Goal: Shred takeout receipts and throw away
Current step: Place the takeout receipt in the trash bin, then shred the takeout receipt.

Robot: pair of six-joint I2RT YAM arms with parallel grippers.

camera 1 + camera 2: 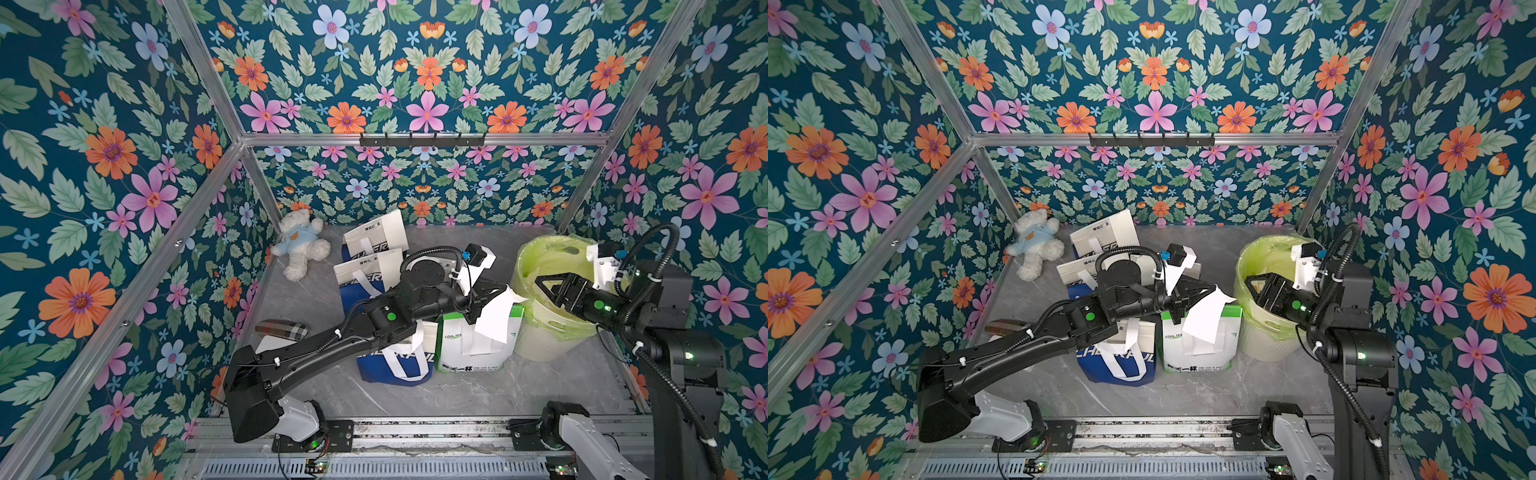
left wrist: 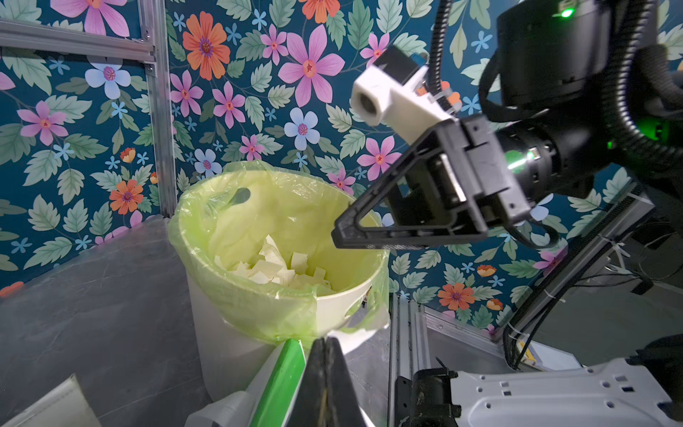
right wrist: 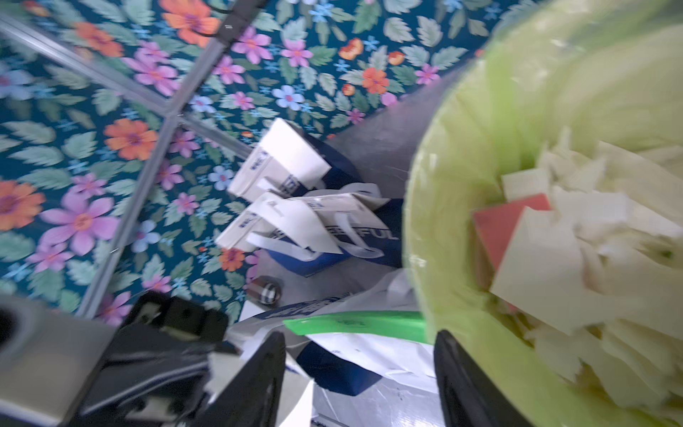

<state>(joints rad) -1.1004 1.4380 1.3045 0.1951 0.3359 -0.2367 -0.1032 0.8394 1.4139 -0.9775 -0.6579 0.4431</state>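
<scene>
A white takeout receipt [image 1: 496,318] [image 1: 1208,318] hangs from my left gripper [image 1: 505,291] [image 1: 1216,291], which is shut on its upper edge. It dangles in front of the green-and-white bag [image 1: 469,353], just left of the bin. In the left wrist view the left gripper [image 2: 325,342] shows its jaws pressed together, with white paper [image 2: 356,338] beside them. My right gripper [image 1: 540,289] [image 1: 1250,286] [image 3: 360,334] hovers over the bin's mouth, open, with nothing between its fingers. Several torn white scraps [image 2: 273,266] [image 3: 554,258] lie inside the bin [image 1: 540,340].
The bin has a yellow-green liner [image 2: 258,207] and holds a red card piece [image 3: 499,229]. Blue-and-white bags [image 1: 374,266] stand behind my left arm, another blue bag [image 1: 395,365] in front. A teddy bear [image 1: 301,245] lies at the back left, a plaid roll [image 1: 282,330] at left.
</scene>
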